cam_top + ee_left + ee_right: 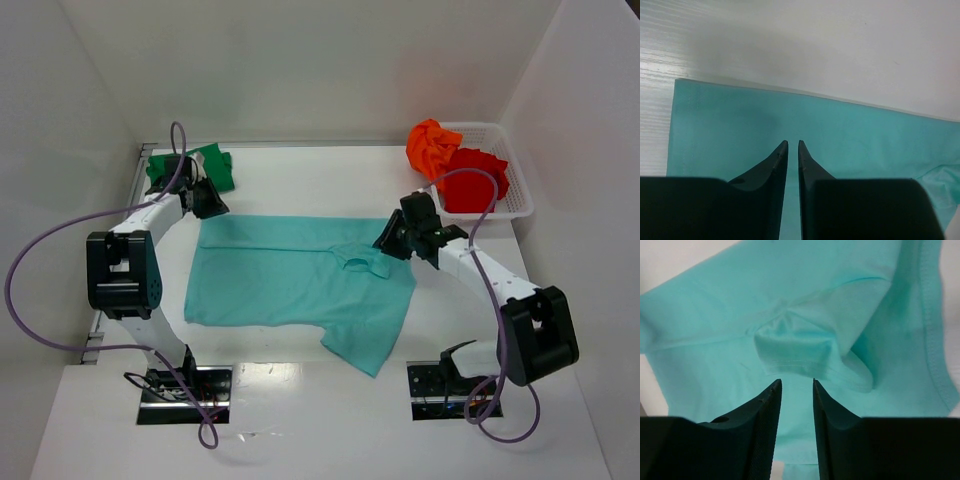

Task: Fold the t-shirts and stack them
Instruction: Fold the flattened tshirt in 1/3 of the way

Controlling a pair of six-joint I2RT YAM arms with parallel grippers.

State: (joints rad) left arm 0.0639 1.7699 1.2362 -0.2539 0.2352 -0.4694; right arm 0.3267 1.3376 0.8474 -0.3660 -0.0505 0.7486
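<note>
The teal shirt (290, 275) lies spread at the table's (300, 170) centre, one sleeve trailing toward 5 o'clock. A green shirt (215, 165) sits bunched at 10 o'clock. The orange (432, 147) and red (475, 180) shirts wait in the basket (518, 195) at 2 o'clock.

The left gripper (210, 203) hangs over the teal shirt's 10 o'clock corner, its jaws almost together with nothing between them. The right gripper (390, 243) is at 3 o'clock by the collar, its jaws a narrow gap apart and empty, pointing at a small puckered fold of cloth.

This looks like partway through the teal shirt's fold — both tools placed, neither gripping. The next move calls for the right one to go to the puckered sleeve on top of the shirt, while the left stays by its corner.
</note>
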